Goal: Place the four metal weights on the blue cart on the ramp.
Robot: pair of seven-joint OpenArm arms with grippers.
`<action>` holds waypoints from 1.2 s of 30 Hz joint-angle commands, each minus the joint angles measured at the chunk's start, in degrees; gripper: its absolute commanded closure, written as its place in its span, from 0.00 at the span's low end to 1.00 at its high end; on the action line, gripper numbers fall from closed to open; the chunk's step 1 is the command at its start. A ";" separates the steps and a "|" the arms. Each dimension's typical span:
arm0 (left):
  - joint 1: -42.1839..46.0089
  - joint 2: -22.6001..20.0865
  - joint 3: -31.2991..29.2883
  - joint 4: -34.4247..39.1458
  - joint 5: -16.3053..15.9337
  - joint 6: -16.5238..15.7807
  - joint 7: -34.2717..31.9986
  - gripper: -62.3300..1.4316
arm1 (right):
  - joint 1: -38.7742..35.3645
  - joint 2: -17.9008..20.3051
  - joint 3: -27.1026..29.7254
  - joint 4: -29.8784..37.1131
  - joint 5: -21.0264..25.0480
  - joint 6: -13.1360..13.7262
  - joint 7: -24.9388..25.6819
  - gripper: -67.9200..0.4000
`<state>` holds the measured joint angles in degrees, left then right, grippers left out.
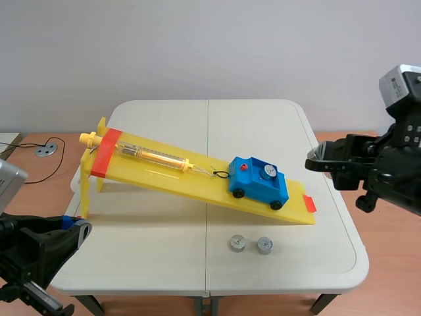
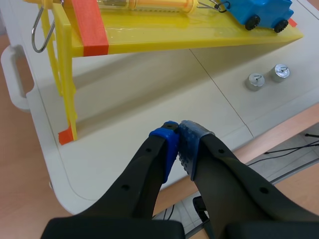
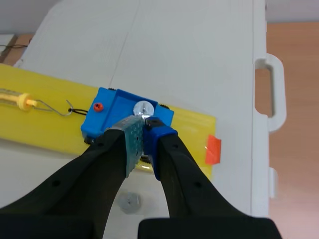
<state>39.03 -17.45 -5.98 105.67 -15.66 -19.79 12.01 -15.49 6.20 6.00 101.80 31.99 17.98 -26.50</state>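
The blue cart (image 1: 259,182) stands near the low end of the yellow ramp (image 1: 164,172), hooked to a spring scale (image 1: 148,157). One metal weight (image 1: 268,172) lies in its tray. Two more weights (image 1: 237,243) (image 1: 264,245) rest on the table in front of the ramp. My right gripper (image 1: 317,160) hangs shut, raised to the right of the cart; in the right wrist view its tips (image 3: 144,125) sit over the cart (image 3: 112,117) and the weight (image 3: 143,108) in it. My left gripper (image 2: 178,130) is shut on nothing near the table's front left, far from the weights (image 2: 255,81) (image 2: 280,72).
The ramp's tall legs (image 1: 87,187) stand at the left, with orange tape (image 1: 104,157) across the high end. An orange tab (image 1: 309,203) marks the low end. A cable and round plate (image 1: 45,150) lie off the table's left side.
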 commanded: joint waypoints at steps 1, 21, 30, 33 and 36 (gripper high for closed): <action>-1.11 0.44 -0.90 3.98 -2.95 -1.42 -5.95 0.93 | 5.90 -0.17 -1.88 0.09 3.19 1.62 6.69 0.98; -1.11 0.44 -0.90 3.98 -2.95 -1.42 -5.92 0.93 | 19.32 -4.96 -4.15 -18.47 3.13 5.55 7.39 0.98; -1.11 0.44 -0.90 3.98 -2.95 -1.42 -5.92 0.93 | 21.99 -5.90 -4.48 -23.39 2.93 6.10 7.72 0.98; -1.11 0.44 -0.90 3.98 -2.95 -1.42 -5.92 0.93 | 22.21 -5.90 -4.48 -24.63 2.95 6.10 7.78 0.98; -1.11 0.44 -0.90 3.98 -2.95 -1.42 -5.92 0.93 | 22.16 -5.88 -4.46 -24.83 2.73 6.08 7.72 0.98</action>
<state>39.03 -17.45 -5.98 105.67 -15.66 -19.79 12.01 0.45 0.32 2.48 72.58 31.46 20.36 -26.46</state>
